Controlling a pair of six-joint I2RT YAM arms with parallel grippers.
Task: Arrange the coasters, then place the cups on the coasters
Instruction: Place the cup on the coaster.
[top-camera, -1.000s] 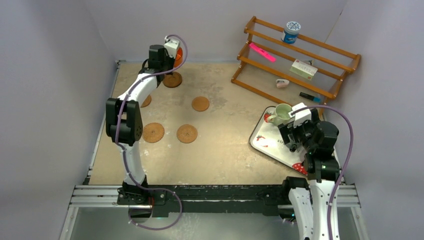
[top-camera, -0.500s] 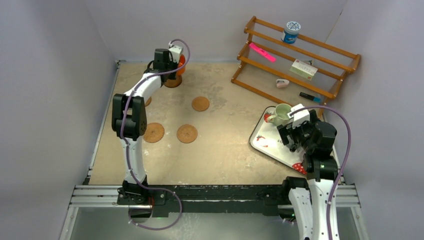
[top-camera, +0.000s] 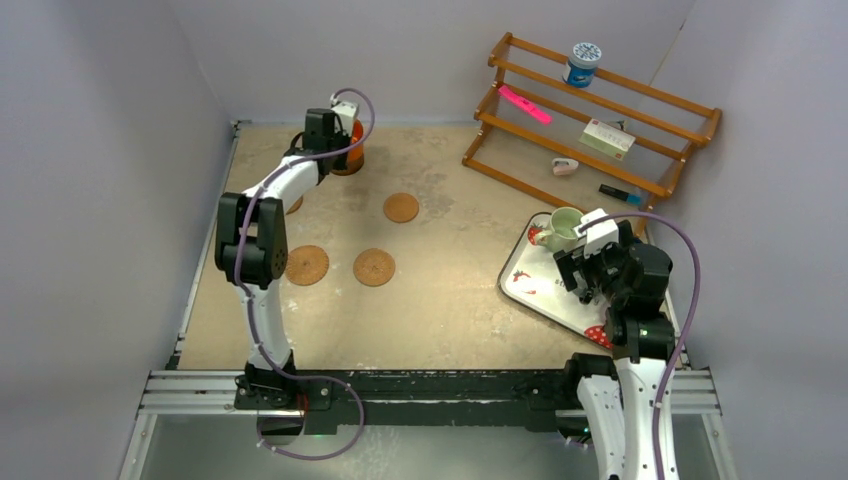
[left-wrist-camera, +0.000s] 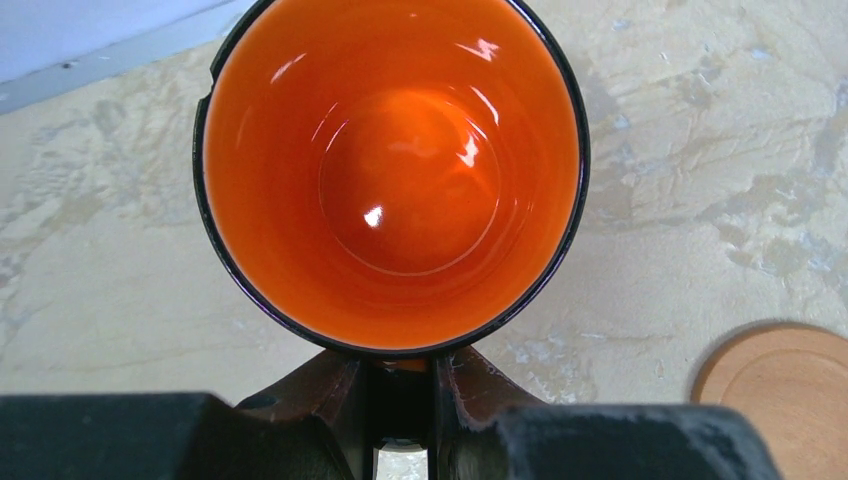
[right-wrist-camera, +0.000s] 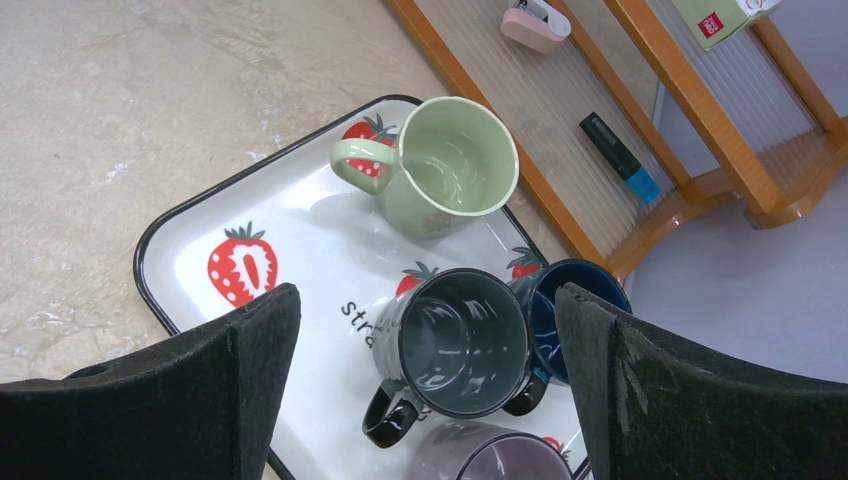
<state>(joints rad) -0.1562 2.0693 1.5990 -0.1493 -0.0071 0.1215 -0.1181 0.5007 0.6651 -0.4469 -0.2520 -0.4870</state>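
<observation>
Orange cup (left-wrist-camera: 390, 170): empty, glossy inside, seen from straight above. It sits just ahead of the left jaws (left-wrist-camera: 405, 385), which are clamped on its handle; the handle itself is nearly all hidden between them. Whether its base touches the counter (top-camera: 450, 300) cannot be told. Rimmed coaster (left-wrist-camera: 790, 385): on the counter to the right of those jaws, apart from the cup, cut off by the frame edge. Tray (right-wrist-camera: 290, 200): white with a strawberry print, under the right jaws (right-wrist-camera: 428, 300), which stand wide apart and hold nothing. It carries four empty upright cups. The grey cup (right-wrist-camera: 455, 340) is directly between and below the jaws. The green cup (right-wrist-camera: 440, 165) stands beyond them. The blue cup (right-wrist-camera: 545, 315) touches the grey one and is part hidden by the right-hand finger. The purple cup (right-wrist-camera: 490, 455) is cut off at the near edge. Flat coasters lie on open counter between the two jaws: first coaster (top-camera: 401, 207), second coaster (top-camera: 373, 267), third coaster (top-camera: 307, 265). A fourth coaster (top-camera: 295, 206) is half hidden by the left arm. Rack (top-camera: 600, 110): wooden, beyond the right jaws, with a tub (top-camera: 582, 62) on top and a box, a marker and other small items below.
</observation>
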